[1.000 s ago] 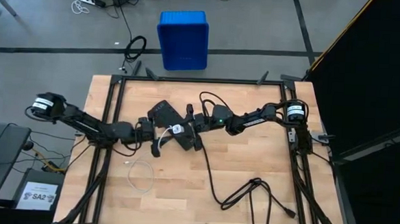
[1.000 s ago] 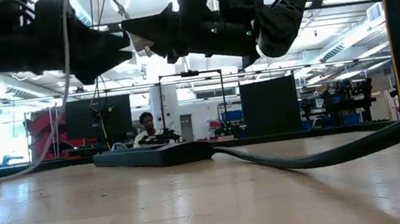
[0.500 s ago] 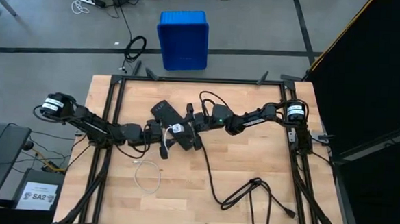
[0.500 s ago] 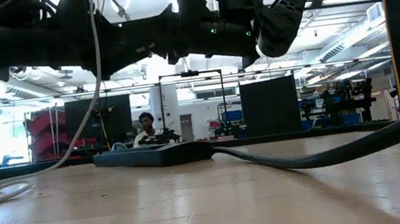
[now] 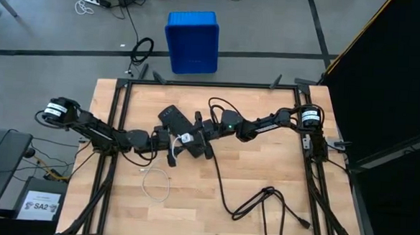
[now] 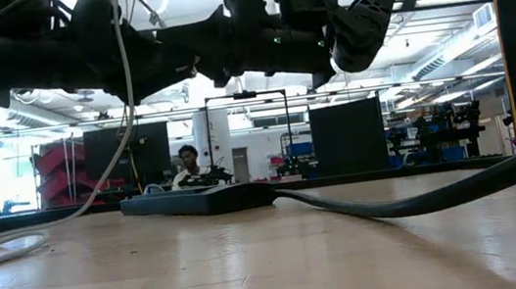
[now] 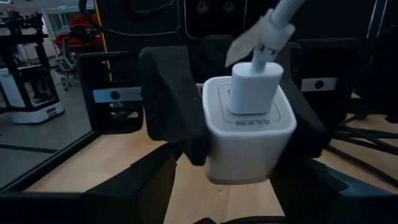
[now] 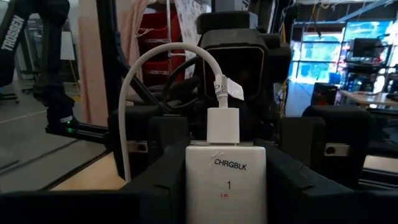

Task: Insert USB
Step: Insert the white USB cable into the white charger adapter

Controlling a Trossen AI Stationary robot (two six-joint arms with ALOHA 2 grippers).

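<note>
We see pale wood worktop [image 5: 265, 171] in black frame, grey floor beyond with blue bin [image 5: 192, 41]. Black power strip [image 5: 172, 118] and black cord [image 5: 263, 201] lie on boards. Above centre, right tool [image 5: 194, 140] pinches white charger block [image 8: 225, 180]; USB plug [image 8: 222, 125] sits in it. White cable [image 5: 157, 185] loops onto wood. Left tool [image 5: 167, 145] faces block, fingers [image 7: 130, 193] spread. Beyond worktop, person [image 6: 185, 166] seated.

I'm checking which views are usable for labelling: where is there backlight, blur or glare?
Low view: arms are black silhouettes against bright ceiling lights, with sheen on the table. Left wrist view: charger block sharp, background soft. Right wrist view: bright window glare upper right; block's label readable. High view: evenly lit.
</note>
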